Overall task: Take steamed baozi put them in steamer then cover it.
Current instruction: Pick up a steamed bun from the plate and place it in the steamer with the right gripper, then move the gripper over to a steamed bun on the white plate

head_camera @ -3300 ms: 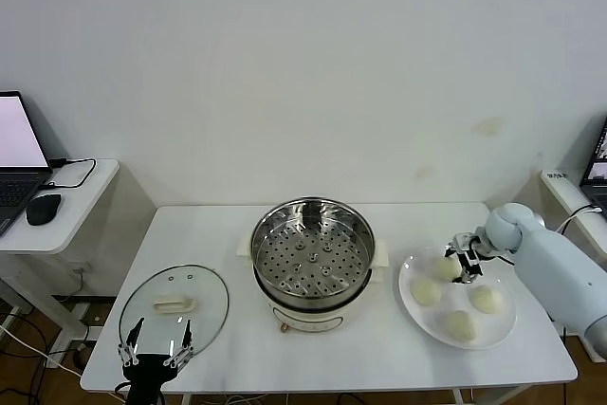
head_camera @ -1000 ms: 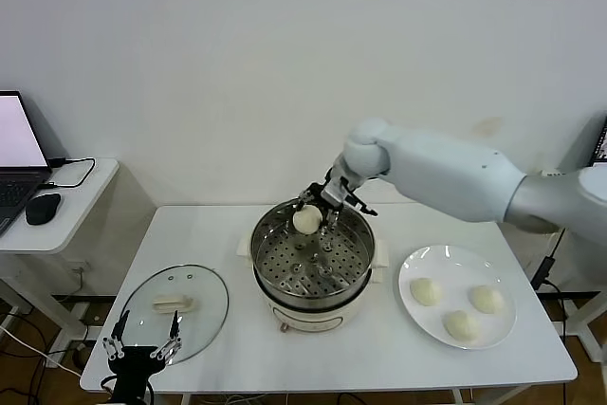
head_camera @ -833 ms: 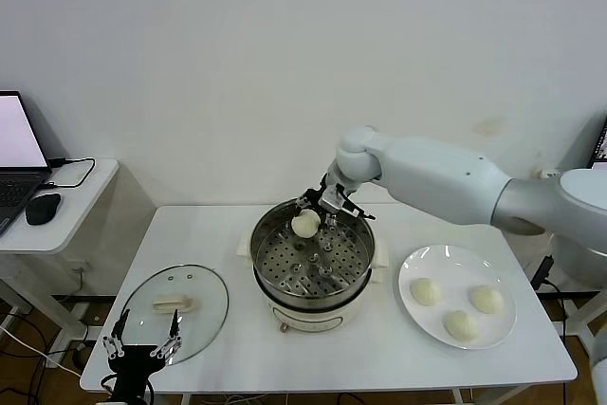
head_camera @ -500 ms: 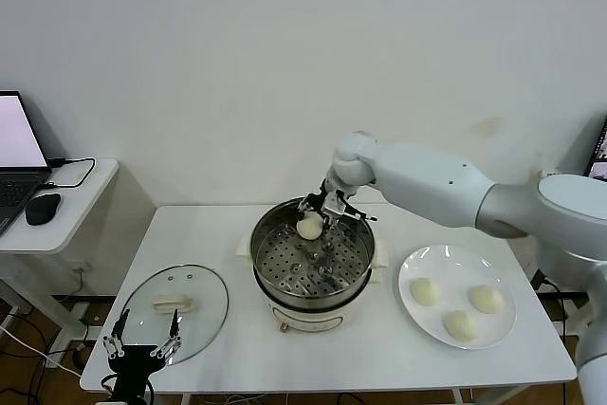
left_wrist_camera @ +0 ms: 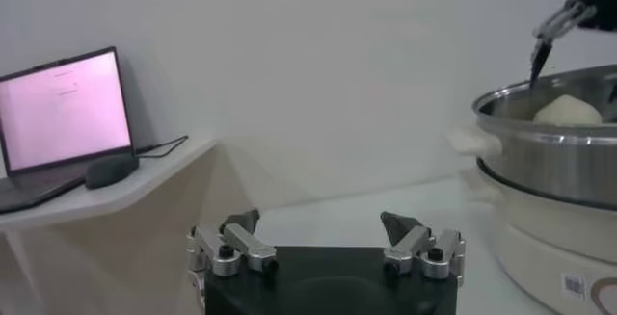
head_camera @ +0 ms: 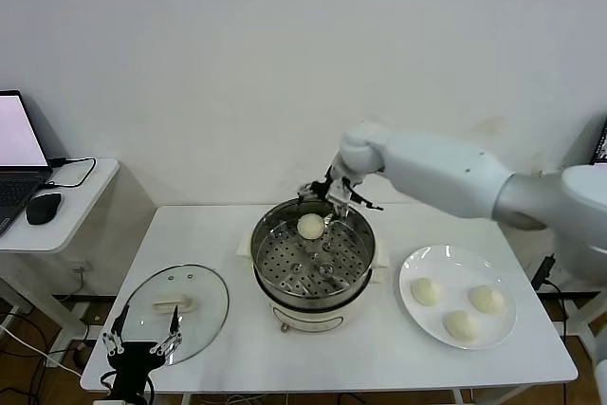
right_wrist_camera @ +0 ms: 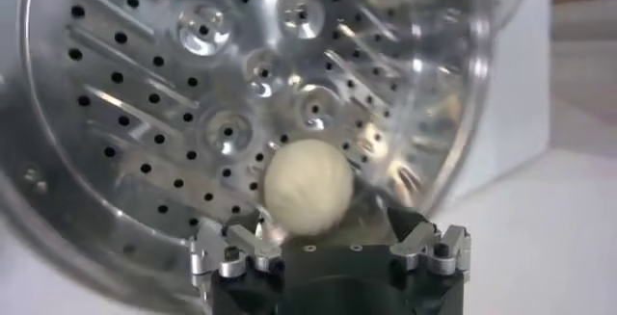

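Right wrist view: right gripper [right_wrist_camera: 333, 249] jaws wide, prob. clear of baozi [right_wrist_camera: 308, 188] in steamer [right_wrist_camera: 116, 105].

The head camera is looking down from above the steamer [head_camera: 313, 255]. The left wrist camera is viewing it low, sideways; the right is hovering close overhead.

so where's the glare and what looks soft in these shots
Right wrist view: bright reflections streak the steamer tray; the baozi is blurred. Left wrist view: the laptop screen glows washed-out pink and the scene looks hazy. Head view: even light, soft shadows.
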